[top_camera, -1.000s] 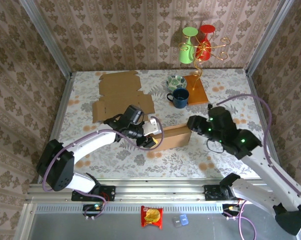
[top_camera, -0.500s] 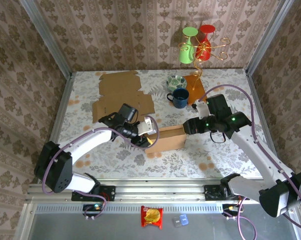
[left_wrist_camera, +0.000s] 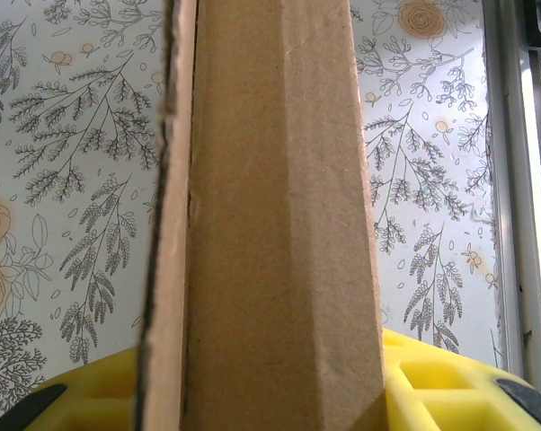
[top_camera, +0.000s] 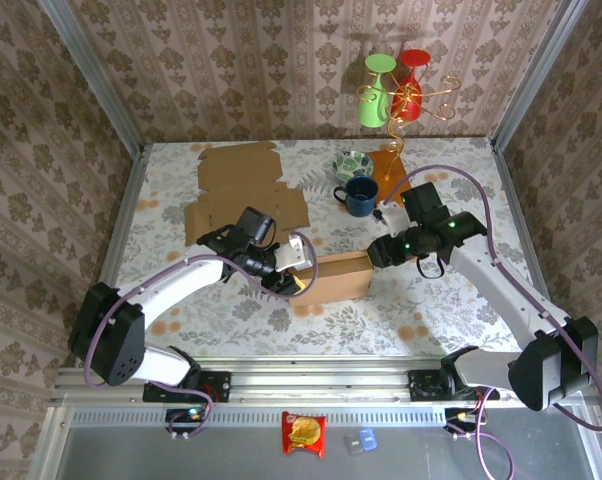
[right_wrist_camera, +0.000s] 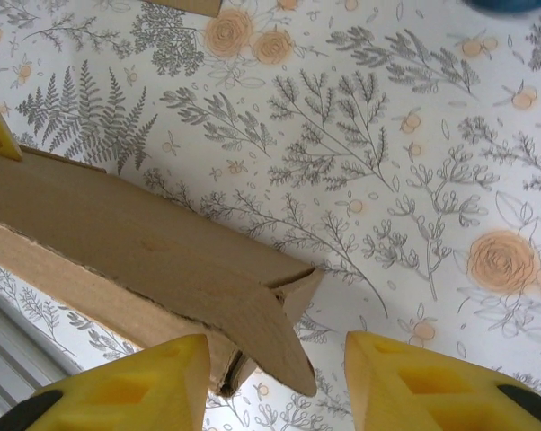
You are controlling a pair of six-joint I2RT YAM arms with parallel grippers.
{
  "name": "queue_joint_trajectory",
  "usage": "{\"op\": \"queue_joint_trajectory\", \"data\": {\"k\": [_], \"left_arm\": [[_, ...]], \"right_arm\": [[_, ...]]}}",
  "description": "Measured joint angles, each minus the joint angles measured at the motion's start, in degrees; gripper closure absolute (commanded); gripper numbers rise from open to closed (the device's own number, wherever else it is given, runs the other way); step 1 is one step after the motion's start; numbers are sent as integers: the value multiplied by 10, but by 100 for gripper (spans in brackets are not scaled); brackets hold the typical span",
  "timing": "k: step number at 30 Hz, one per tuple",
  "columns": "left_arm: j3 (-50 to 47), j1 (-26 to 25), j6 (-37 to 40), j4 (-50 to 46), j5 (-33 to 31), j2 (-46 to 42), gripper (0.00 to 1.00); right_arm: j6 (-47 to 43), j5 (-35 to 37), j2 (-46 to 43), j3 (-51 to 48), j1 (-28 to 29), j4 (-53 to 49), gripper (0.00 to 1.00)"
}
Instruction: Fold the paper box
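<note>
Bases of the two arms sit at the bottom of the top view. Just below their rail lie a red snack packet (top_camera: 303, 432) and a small blue thing (top_camera: 361, 440). Above them, in the lower middle of the floral bench (top_camera: 381, 320), lies the brown paper box (top_camera: 341, 277), its long side running left to right.

The left tool (top_camera: 293, 270) grips the box's left end. In the left wrist view the narrow open box runs up the middle of the frame, pinched between the yellow fingers (left_wrist_camera: 432, 382) at the bottom corners.

The right tool (top_camera: 378, 252) is at the box's right end. In the right wrist view its yellow fingers (right_wrist_camera: 154, 382) stand apart at the bottom edge. The end flap's rounded corner pokes into the gap, close to the right finger but clear of it, so nothing is clamped.

Further up the top view, a flat sheet of cut cardboard (top_camera: 243, 190) lies at the upper left of the bench. To its right stand a blue mug (top_camera: 361, 196) and, just behind it, a patterned bowl (top_camera: 352, 163). Both are beside an orange board (top_camera: 399, 185). A gold wire stand (top_camera: 393, 145) rises from the board, with a green cup (top_camera: 374, 100) and a red cup (top_camera: 413, 75) at its top.
</note>
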Motion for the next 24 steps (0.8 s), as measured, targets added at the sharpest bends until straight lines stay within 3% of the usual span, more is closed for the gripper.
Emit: {"op": "queue_joint_trajectory", "data": {"k": [4, 15, 24], "left_arm": [[0, 0, 0, 0, 0, 0, 62], [0, 0, 0, 0, 0, 0, 62], [0, 0, 0, 1, -2, 0, 63]], "right_arm": [[0, 9, 3, 4, 7, -1, 70], [-2, 34, 15, 12, 23, -13, 80], [2, 60, 22, 26, 47, -22, 99]]}}
